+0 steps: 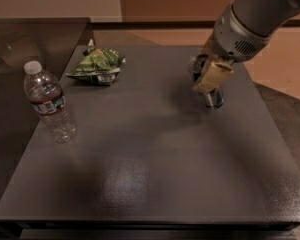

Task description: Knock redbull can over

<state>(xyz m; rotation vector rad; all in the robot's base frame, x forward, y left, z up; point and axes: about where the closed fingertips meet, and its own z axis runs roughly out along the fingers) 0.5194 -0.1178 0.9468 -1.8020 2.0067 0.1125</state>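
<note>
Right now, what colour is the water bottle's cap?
The cap is white, camera view; gripper at the redbull can.

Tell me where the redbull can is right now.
In the camera view the redbull can is held above the right side of the dark table, partly hidden behind the claw, well right of the green snack bag.

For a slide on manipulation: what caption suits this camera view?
The gripper holds the redbull can above a dark table; water bottle and green snack bag sit left.
</note>
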